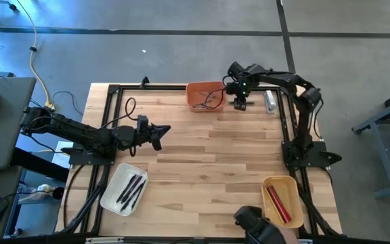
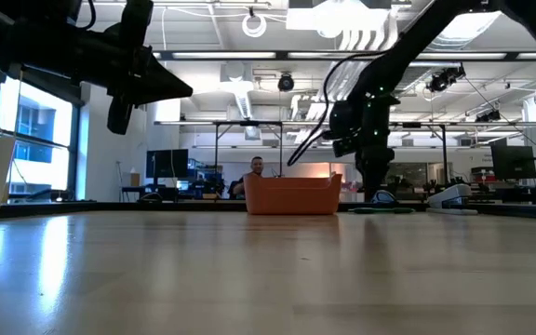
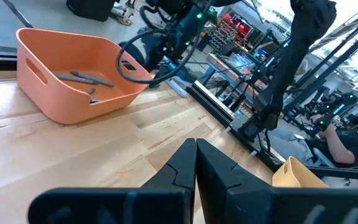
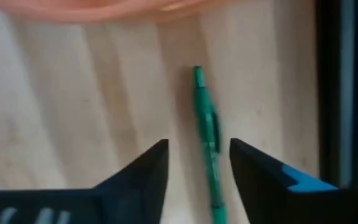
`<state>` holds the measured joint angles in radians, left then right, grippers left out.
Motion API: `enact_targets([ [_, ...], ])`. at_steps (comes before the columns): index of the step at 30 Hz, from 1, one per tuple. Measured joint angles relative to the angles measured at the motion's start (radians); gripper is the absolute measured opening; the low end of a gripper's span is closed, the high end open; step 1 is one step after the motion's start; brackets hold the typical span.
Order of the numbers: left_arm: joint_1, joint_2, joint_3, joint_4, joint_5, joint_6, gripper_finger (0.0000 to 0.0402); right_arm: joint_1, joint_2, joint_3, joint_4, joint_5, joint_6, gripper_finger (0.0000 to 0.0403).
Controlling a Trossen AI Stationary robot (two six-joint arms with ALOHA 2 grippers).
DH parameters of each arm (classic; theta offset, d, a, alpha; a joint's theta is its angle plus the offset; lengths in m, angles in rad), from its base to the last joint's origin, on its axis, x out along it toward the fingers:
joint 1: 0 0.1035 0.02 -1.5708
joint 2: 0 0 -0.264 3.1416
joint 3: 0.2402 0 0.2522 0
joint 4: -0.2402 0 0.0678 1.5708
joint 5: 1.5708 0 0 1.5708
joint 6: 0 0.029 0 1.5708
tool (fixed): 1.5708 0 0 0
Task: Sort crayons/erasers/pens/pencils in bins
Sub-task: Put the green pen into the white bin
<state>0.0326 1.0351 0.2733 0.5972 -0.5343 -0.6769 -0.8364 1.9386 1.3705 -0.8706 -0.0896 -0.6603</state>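
Fingers of the right gripper (image 4: 194,165) stand apart over the bare wood, and a green pen (image 4: 207,143) lies on the table between them, not pinched by either one. That gripper (image 1: 240,103) is at the far edge of the table, just beside the orange bin (image 1: 205,95), whose rim shows as a blur at the edge of the right wrist view. In the low view the same gripper (image 2: 372,191) hangs down close to the tabletop next to the orange bin (image 2: 292,195), with the green pen (image 2: 380,210) lying flat at its foot.

Inside the orange bin (image 3: 73,71) lie a few grey sticks (image 3: 82,78), seen from the left wrist camera. A white-and-grey stapler (image 1: 270,101) rests on the table near the far right corner, just past the right gripper.

The left gripper (image 1: 160,134) is clenched with its fingers (image 3: 194,168) pressed together on nothing, held above the wood towards the left side, well apart from the orange bin.

The white bin (image 1: 124,189) sits at the near left with several black sticks (image 1: 132,190) in it. The tan-yellow bin (image 1: 284,201) sits at the near right and holds red sticks (image 1: 277,203). A person (image 2: 255,170) shows in the room behind the table in the low view
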Motion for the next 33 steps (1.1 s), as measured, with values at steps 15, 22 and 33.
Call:
enact_targets([
  [15, 0.0, 0.0, 0.0, -0.004, -0.002, 0.0, 0.0, 0.002, 0.099, 0.024, 0.064, 0.096, -0.055, 0.018],
  [22, 0.0, 0.0, 0.0, -0.026, -0.009, 0.0, 0.0, 0.002, 0.099, 0.023, 0.06, 0.093, -0.081, 0.0123],
  [33, 0.0, 0.0, 0.0, -0.029, -0.019, -0.001, 0.0, -0.002, 0.098, 0.023, 0.035, 0.087, -0.072, 0.0042],
])
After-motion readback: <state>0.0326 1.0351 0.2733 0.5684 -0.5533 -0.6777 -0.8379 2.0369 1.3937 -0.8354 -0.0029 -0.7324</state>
